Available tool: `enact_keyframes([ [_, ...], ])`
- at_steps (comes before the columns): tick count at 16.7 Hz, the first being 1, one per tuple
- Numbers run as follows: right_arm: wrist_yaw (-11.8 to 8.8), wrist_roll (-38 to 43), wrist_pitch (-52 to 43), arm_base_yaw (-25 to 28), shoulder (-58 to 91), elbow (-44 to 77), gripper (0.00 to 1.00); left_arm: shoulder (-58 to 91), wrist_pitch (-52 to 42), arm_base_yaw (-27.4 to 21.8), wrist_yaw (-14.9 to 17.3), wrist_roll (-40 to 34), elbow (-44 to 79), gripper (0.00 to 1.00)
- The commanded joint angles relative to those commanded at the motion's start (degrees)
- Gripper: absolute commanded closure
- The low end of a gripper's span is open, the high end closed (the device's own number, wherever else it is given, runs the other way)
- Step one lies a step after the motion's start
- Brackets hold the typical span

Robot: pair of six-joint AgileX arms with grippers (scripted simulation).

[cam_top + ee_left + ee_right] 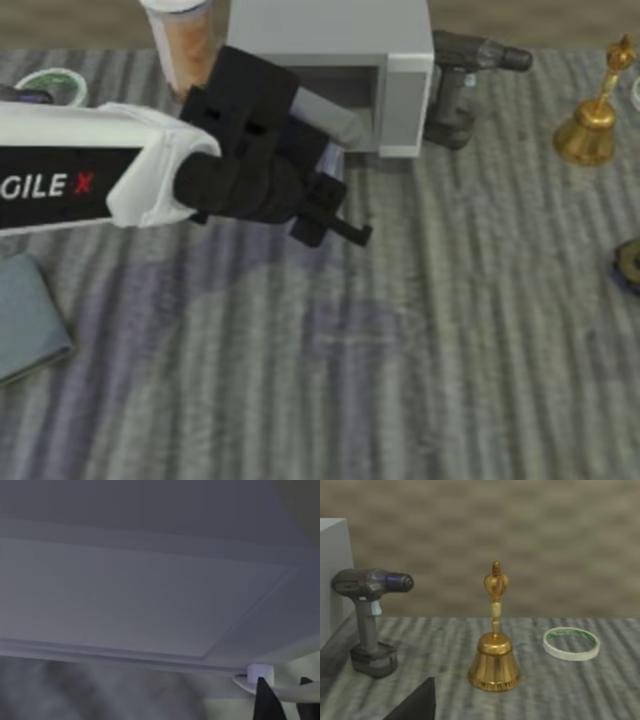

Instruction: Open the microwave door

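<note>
The silver-grey microwave stands at the back middle of the table. Its door is swung partly outward, and the dark cavity shows behind it. My left gripper reaches in from the left, in front of the door's free edge. In the left wrist view the door fills the picture. Both black fingertips stand either side of the pale handle strip, shut on it. My right gripper is parked at the right edge; only one dark finger shows in its wrist view.
A dark grey power drill stands right beside the microwave, with a gold bell farther right and a tape roll past it. An orange-filled tall cup and a green-white bowl sit back left. A grey pad lies front left.
</note>
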Motion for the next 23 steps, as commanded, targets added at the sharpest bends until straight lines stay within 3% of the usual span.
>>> enact_keyframes([
  [12, 0.00, 0.00, 0.00, 0.00, 0.00, 0.00, 0.00, 0.00, 0.00, 0.00, 0.00, 0.00, 0.00, 1.00],
  [23, 0.00, 0.00, 0.00, 0.00, 0.00, 0.00, 0.00, -1.15, -0.20, 1.43, 2.89, 3.45, -1.43, 1.00],
])
